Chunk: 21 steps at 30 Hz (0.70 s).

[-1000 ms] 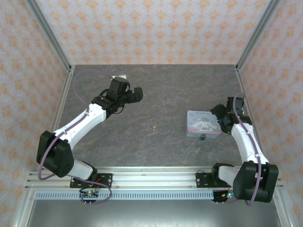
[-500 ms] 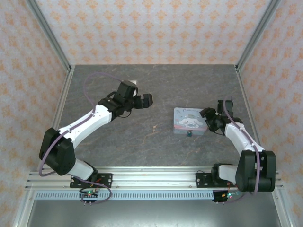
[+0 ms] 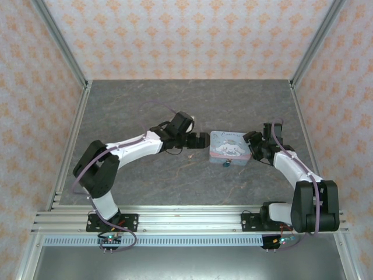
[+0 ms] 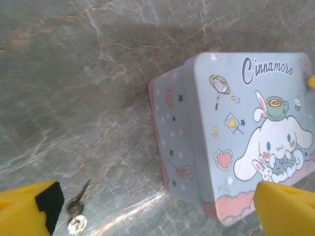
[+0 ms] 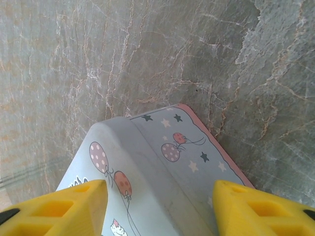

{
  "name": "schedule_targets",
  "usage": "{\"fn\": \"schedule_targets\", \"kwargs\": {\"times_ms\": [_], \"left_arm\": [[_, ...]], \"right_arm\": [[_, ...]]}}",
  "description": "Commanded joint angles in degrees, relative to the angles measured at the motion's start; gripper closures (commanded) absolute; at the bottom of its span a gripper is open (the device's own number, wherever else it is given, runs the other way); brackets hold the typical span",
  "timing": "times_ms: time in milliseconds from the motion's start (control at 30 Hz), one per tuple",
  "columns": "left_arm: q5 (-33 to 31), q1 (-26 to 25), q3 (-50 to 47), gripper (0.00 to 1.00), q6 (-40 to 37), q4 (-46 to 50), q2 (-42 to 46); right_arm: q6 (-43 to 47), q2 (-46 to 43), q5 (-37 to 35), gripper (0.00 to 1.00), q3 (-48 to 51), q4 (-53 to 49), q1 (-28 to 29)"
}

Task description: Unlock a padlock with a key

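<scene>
The tin [image 3: 230,146] slid toward my left gripper [image 3: 202,140] — spread wide beside it — right gripper [image 3: 252,147] straddles its end, grip unclear; padlock [image 3: 226,164] at the tin's near edge looks tiny, hard, slippery, I'd pinch its body.

left arm stretched rightward | left end effector [image 3: 200,140] wide open | right arm bent inward | right end effector [image 3: 254,143] jaws partly apart
</scene>
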State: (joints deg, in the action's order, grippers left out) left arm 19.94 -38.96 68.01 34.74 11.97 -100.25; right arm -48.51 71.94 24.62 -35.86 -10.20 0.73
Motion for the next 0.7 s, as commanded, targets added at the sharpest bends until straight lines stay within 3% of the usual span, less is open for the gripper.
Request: {"fn": "schedule_targets", "kwargs": {"times_ms": [0,367,667], "left_arm": [[2.4,-1.1,4.7,0.00,1.8,-3.0,-2.8],[6.8,-4.8,13.7,0.00,6.5,-5.7,-13.4],[4.8,-3.3,18.6,0.00,5.6,-3.9,-16.3]], "right_arm": [[-0.5,0.7,-1.3,0.43,0.3,1.3,0.5],[-1.1,3.0,-0.7,0.51,-0.6,2.6,0.7],[-3.4,10.0,-1.1,0.56,-5.7,5.7,3.4]]}}
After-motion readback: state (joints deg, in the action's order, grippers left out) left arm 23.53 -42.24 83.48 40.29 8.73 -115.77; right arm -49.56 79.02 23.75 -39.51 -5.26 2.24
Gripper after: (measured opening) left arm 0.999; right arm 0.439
